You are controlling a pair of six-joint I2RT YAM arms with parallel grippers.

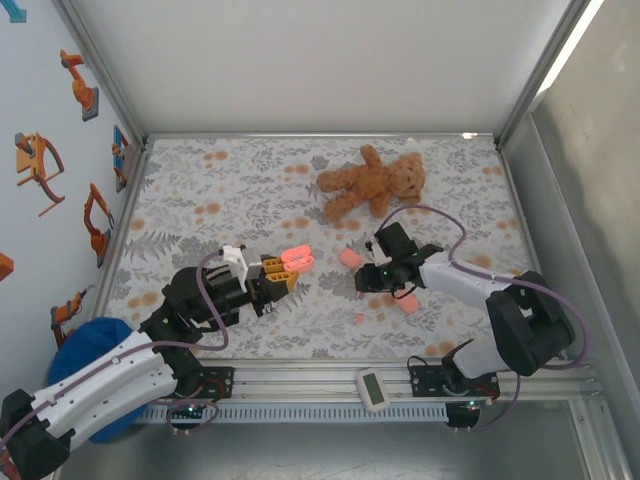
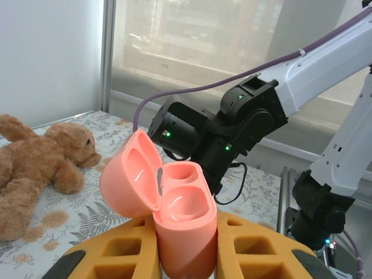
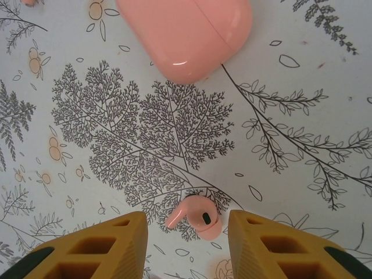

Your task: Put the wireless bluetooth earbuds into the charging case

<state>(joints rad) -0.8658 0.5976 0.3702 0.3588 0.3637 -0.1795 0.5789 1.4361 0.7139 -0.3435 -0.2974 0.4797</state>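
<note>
Left fingers [image 2: 116,256] up close, clamped on one open charging case [image 2: 186,232]. Right wrist: right fingers [image 3: 99,250] parted either side of one earbud [image 3: 195,216] on counter [image 3: 302,116], not touching — one closed case [image 3: 186,35] beyond. Overhead: one teddy bear [image 1: 372,182], one more loose earbud [image 1: 360,318].

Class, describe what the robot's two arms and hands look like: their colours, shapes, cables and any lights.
The left arm and right arm have smooth white shells joined by black joint housings. A purple cable loops along each arm. Small green lights glow on the right arm's black wrist. The left hand and right hand each have two chunky yellow fingers with hollow cells and dark pads.
</note>
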